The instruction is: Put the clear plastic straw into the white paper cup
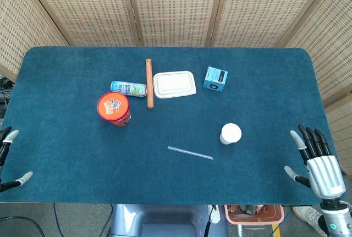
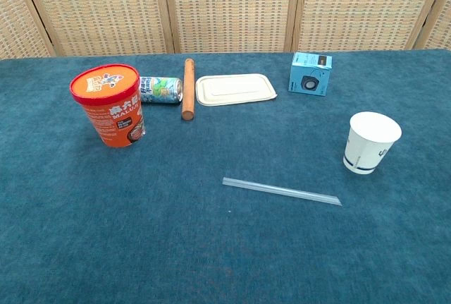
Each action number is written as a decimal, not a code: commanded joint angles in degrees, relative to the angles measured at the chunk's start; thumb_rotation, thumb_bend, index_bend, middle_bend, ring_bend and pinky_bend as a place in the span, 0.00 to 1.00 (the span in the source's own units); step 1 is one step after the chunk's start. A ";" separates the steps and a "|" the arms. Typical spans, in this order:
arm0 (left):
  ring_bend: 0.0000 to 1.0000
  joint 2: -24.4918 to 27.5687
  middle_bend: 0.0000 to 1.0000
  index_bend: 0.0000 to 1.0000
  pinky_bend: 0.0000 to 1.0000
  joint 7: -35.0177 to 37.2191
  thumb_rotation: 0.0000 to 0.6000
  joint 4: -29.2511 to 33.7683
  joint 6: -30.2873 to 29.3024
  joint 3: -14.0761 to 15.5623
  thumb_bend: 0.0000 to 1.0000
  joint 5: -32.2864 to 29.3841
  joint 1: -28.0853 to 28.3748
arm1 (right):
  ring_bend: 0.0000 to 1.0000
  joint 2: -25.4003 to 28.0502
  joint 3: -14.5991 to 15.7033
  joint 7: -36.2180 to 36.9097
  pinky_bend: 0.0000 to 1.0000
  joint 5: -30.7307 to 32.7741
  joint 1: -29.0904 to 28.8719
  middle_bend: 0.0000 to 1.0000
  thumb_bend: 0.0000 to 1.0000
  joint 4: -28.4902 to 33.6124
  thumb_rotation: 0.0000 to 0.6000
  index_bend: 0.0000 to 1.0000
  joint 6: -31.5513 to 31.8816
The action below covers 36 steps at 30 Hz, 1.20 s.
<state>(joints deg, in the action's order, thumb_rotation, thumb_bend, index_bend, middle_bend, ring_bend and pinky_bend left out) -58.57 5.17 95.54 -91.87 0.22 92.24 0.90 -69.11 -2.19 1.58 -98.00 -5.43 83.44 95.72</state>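
Right robot hand point(image 1: 318, 163) is held above the near right tabletop point(image 2: 141, 247) edge, fingers apart, holding nothing. Left robot hand point(image 1: 10, 160) at near left edge: only fingertips show, spread, nothing held. Clear plastic straw point(image 2: 282, 191) lies flat near centre, apart from both hands. White paper cup point(image 2: 371, 142) stands upright just beyond its right end (not touching). Farther back: orange tub point(image 2: 109, 105), can point(image 2: 161, 89), wooden rod point(image 2: 188, 98), lidded tray point(image 2: 235, 89), blue box point(image 2: 311, 73).

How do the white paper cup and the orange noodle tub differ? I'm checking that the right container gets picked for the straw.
The white paper cup is open-topped; the orange noodle tub has its lid on. The cup looks shorter and narrower than the tub. The cup stands right of the straw, the tub far to its left. Both stand upright on the blue table.
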 commanded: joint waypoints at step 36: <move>0.00 0.15 0.00 0.00 0.00 0.14 1.00 -0.44 6.46 -2.83 0.12 -7.25 2.71 | 0.00 1.46 -11.07 -16.02 0.00 21.38 -33.53 0.00 0.00 24.41 1.00 0.26 -49.21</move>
<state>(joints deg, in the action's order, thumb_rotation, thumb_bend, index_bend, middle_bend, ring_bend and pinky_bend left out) -58.47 5.23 95.15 -85.50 -2.54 85.07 3.53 -63.60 -9.95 -8.98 -83.75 -33.92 106.86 51.24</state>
